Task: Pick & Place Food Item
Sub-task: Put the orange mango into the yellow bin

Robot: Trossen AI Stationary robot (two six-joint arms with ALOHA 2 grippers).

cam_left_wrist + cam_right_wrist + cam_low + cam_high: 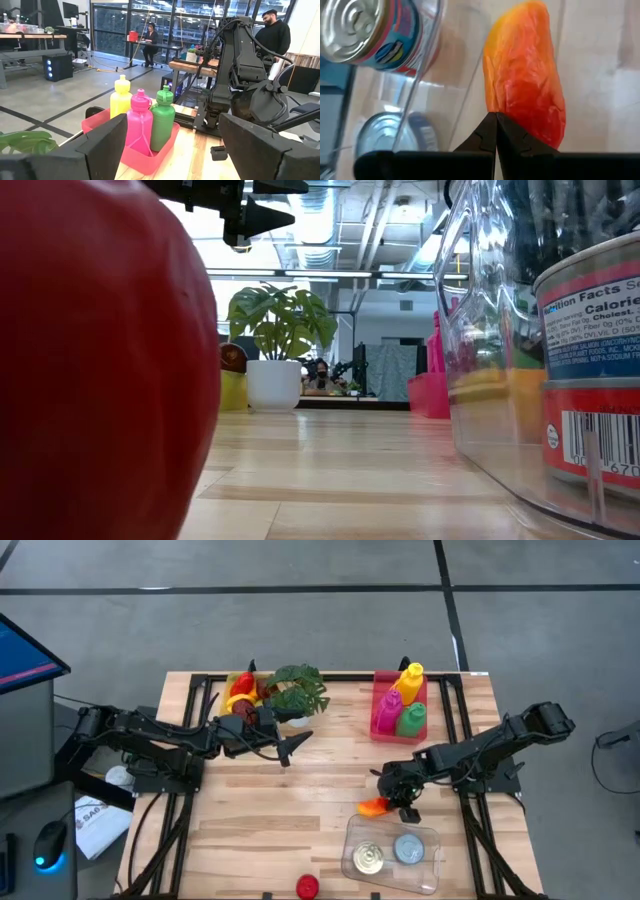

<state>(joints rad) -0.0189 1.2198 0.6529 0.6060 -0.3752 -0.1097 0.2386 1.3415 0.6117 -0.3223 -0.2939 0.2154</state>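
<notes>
High view showed the wooden table (300,810) with the two dark arms reaching in from either side. Next in size, the left arm stretched across the far left part of the table, and the left gripper (290,746) hung beside the potted plant (297,690), its jaws parted with nothing between them; the left wrist view showed the same gap between the two dark fingers (102,145). The right arm came in from the right, and the right gripper (404,802) sat low near the front right of the table, its jaws closed on the edge of an orange-red food item, as the right wrist view showed.

A clear plastic container (392,858) stood at the front right with two cans (368,859) inside. A pink bin (400,710) at the far right held yellow, pink and green bottles (408,680). A pile of toy fruit (242,690) lay by the plant.

The orange-red food item (374,807) was held above the table just outside the container's far left corner, with the closed fingertips pinching it. A small red fruit (307,886) sat at the front edge.
</notes>
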